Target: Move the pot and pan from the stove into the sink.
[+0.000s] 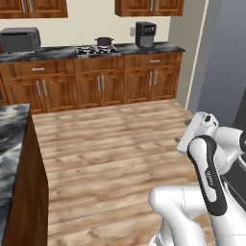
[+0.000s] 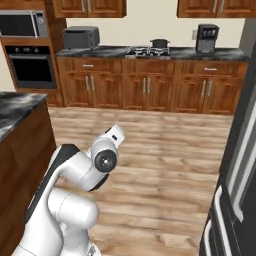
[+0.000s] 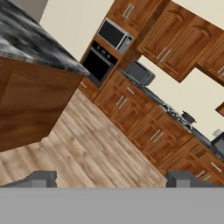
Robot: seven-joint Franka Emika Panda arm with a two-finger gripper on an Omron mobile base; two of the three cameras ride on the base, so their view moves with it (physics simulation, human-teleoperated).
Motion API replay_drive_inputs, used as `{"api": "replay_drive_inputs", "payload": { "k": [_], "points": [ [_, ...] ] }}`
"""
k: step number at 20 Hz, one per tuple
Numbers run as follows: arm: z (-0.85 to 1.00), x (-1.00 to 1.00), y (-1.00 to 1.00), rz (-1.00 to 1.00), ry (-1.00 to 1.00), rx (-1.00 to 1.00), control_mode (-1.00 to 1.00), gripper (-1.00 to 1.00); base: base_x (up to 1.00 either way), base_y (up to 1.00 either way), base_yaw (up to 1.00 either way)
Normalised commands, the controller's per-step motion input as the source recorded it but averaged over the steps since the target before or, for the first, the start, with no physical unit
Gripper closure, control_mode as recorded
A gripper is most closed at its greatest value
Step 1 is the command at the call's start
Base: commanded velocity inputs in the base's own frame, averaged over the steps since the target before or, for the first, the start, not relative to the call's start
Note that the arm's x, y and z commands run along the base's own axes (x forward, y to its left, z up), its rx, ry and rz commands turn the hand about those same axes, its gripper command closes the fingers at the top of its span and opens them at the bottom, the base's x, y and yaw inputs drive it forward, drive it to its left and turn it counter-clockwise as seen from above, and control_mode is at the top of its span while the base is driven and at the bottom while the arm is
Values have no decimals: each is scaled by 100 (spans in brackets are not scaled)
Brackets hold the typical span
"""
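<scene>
pot [image 1: 104, 41]: one | stove [image 1: 96, 49]: one | toaster [image 1: 20, 39]: one; coffee machine [image 1: 145, 33]: one

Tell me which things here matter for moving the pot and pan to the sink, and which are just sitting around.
Part of the job:
pot, on the stove
stove, on the far counter
gripper, open and holding nothing

Just sitting around:
toaster oven
coffee machine
microwave
wall oven

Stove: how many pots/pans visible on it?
1: the pot at the right rear of the stove. From this distance a pan can't be made out; it may be hidden.
</scene>
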Motion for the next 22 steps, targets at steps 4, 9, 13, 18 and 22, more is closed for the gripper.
{"api": "replay_drive_inputs", "payload": {
  "k": [4,9,13,18,22],
  "points": [
    [0,0,0,0,0,0,100,-100,100,0,4],
    [0,0,0,0,0,0,100,-100,100,0,4],
    [0,0,0,0,0,0,100,-100,100,0,4],
    [0,0,0,0,0,0,100,-100,100,0,4],
    [0,0,0,0,0,0,100,-100,100,0,4]
  ]
}}
